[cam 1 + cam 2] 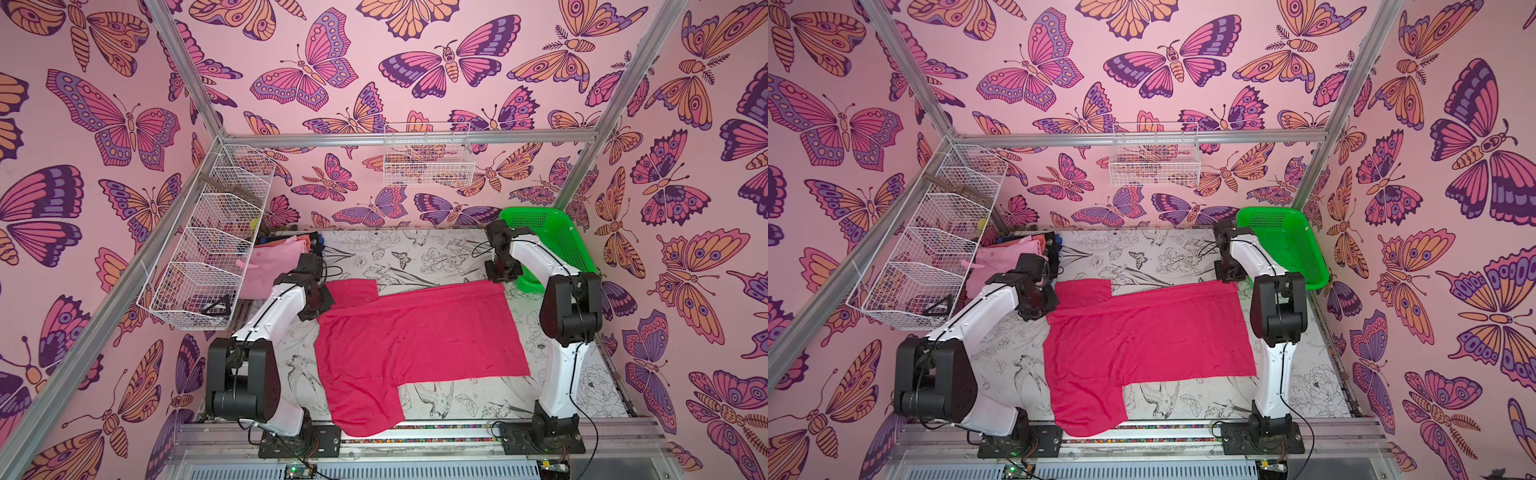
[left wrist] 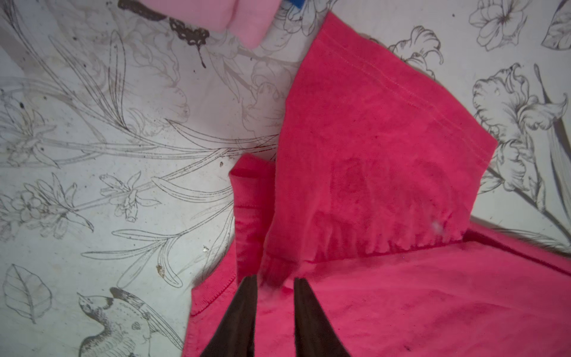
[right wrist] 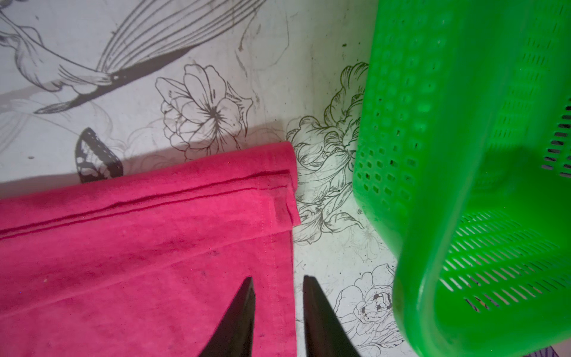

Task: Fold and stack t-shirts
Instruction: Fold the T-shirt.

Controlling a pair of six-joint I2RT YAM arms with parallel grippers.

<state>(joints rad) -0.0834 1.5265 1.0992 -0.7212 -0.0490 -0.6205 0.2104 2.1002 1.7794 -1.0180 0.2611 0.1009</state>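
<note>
A crimson t-shirt (image 1: 415,332) (image 1: 1142,336) lies spread on the printed table, one sleeve (image 1: 353,291) at the far left and the other draped over the front edge. Its far long edge is folded over onto itself (image 3: 185,191). My left gripper (image 2: 273,279) hovers open over the shoulder seam by the far sleeve (image 2: 386,139), with nothing between its fingers. My right gripper (image 3: 279,278) stands open astride the hem at the shirt's far right corner, one finger over cloth and one over table. A light pink t-shirt (image 1: 270,266) (image 2: 234,18) tops a pile at the far left.
A green mesh basket (image 1: 544,241) (image 3: 463,154) leans at the far right corner, close to my right gripper. White wire baskets (image 1: 208,257) hang along the left wall, and one more (image 1: 428,156) on the back wall. Orange and dark cloth (image 1: 301,240) shows behind the pink shirt.
</note>
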